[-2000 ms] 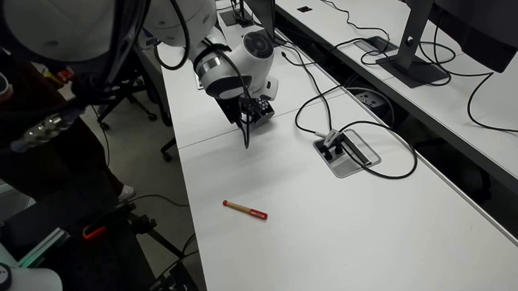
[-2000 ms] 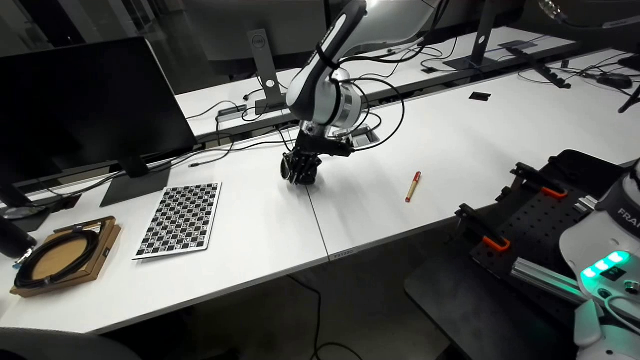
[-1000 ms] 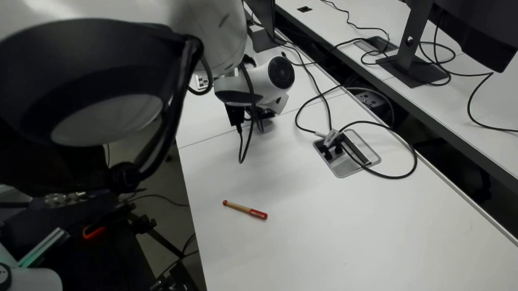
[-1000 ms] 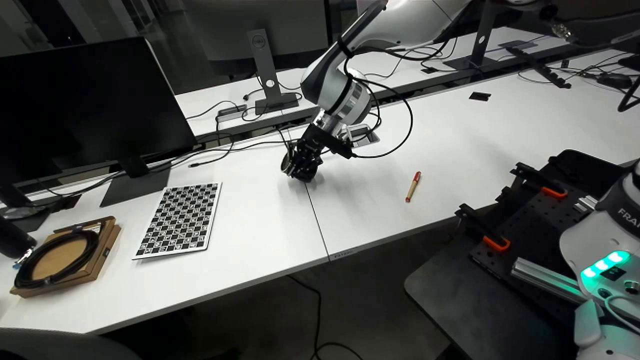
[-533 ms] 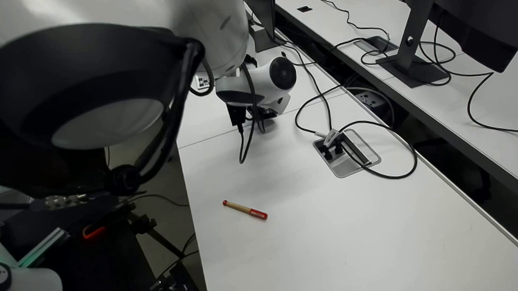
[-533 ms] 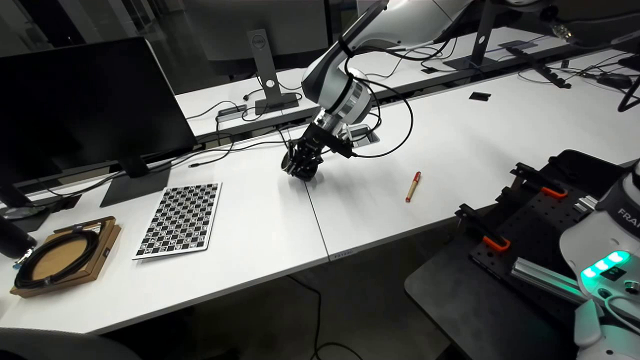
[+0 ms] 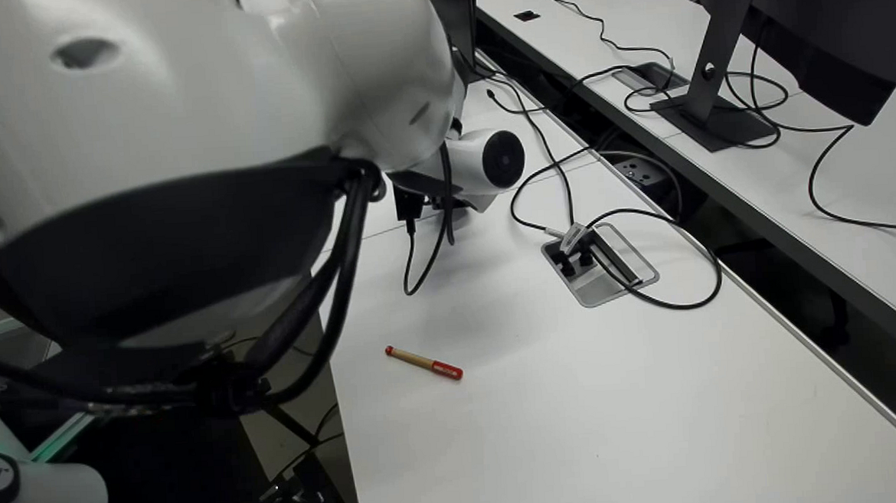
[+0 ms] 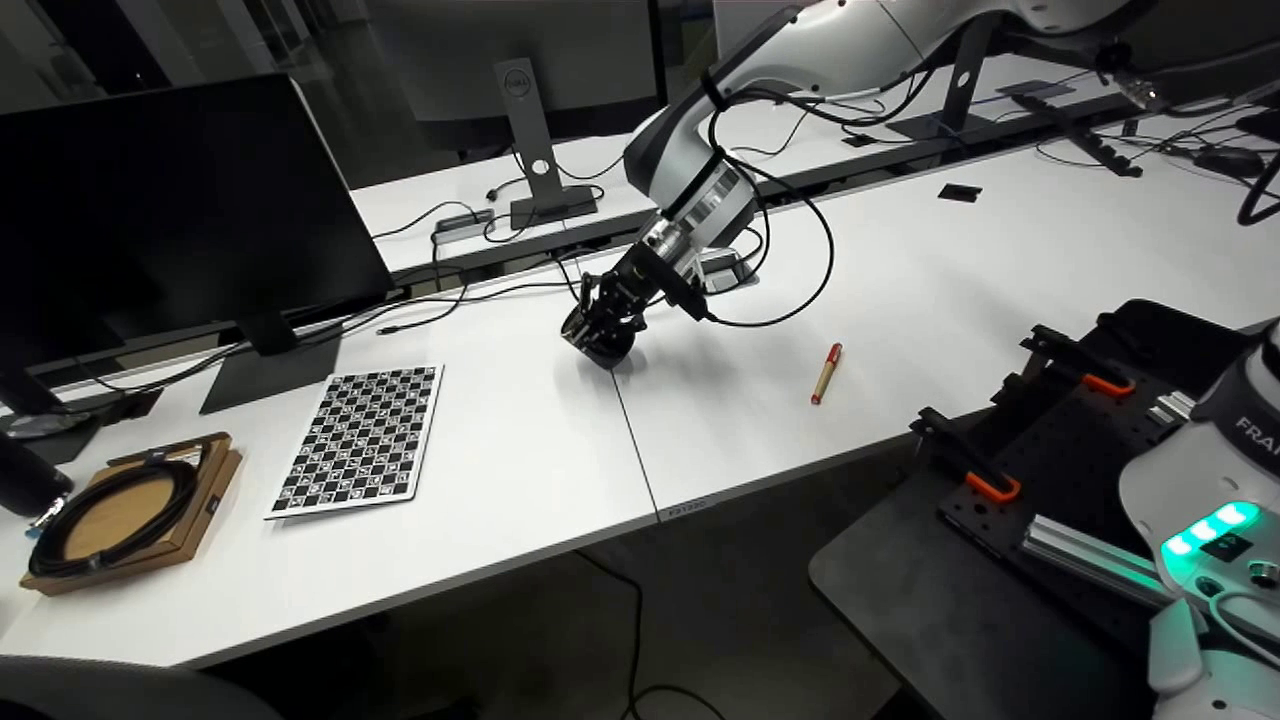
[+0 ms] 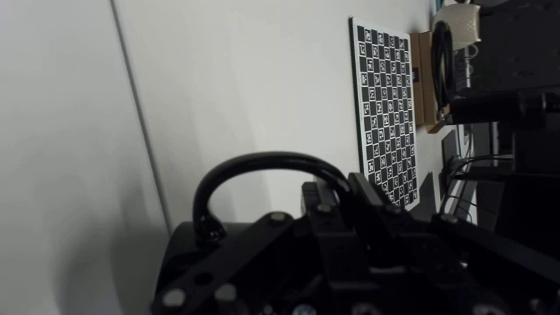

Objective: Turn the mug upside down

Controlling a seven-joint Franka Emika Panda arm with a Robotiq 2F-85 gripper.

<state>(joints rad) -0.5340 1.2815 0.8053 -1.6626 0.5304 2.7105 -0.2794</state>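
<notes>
The mug (image 9: 186, 247) was tilted, low at the desk (image 8: 720, 420) by the seam (image 8: 636, 450); the gripper (image 9: 341, 189) was clenched on its handle (image 9: 271, 160). Over the last two seconds the wrist (image 8: 703, 205) had tipped from near upright to a slant, and the mug had swung with it, keeping much the same spot. The turn thus looked under way but unfinished, with more rolling likely needed before the mouth faced down. Whether the mug touched the desk could not be told, nor whether it held anything. Farther out, the socket tray (image 7: 594, 288) had plugs (image 7: 565, 264) in it, and a coiled cable (image 8: 188, 490) lay on the box (image 8: 212, 500).
</notes>
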